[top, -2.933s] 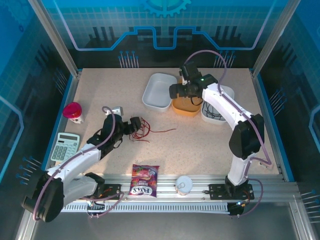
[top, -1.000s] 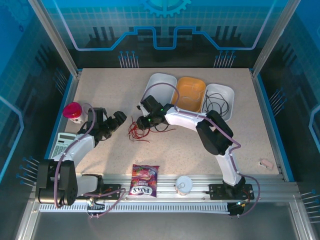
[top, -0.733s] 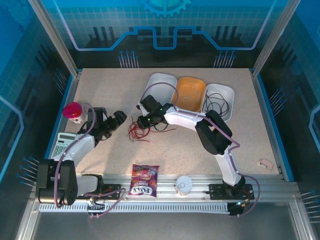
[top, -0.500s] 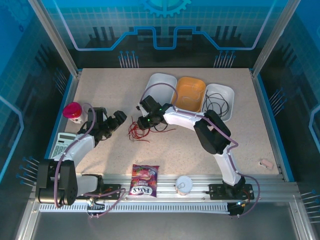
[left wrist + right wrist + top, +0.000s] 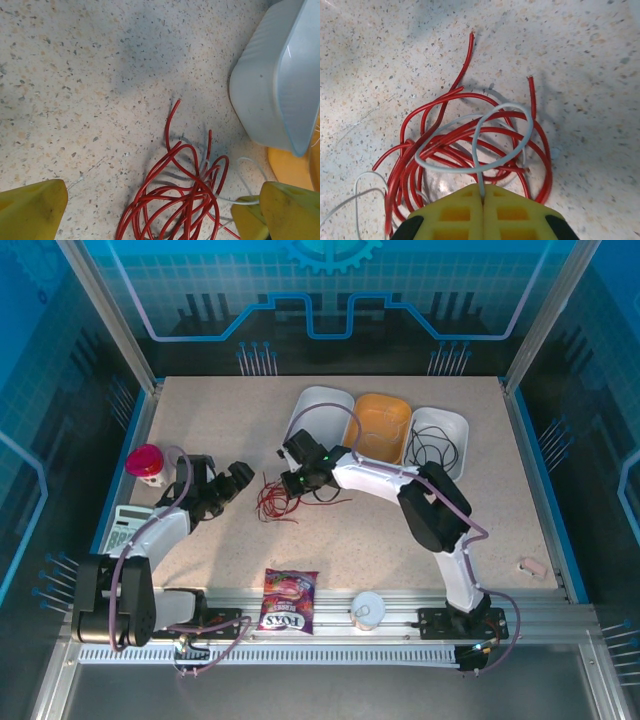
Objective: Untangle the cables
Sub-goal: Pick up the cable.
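A tangle of red cables lies on the speckled table, with a whitish cable looped over it. My right gripper is shut on that whitish cable, which enters the seam between its yellow fingers. From above, the right gripper sits at the tangle's upper right edge. My left gripper is open just left of the tangle. In the left wrist view the red cables lie ahead of its spread fingers. Black cables rest in a white bowl.
A white bin, an orange bowl and the white bowl line the back. A red-topped cup and a calculator sit at the left. A snack bag and a white cup lie by the near rail.
My right gripper has moved left and down to the tangle and closed on the whitish cable. The left arm has moved slightly left and down.
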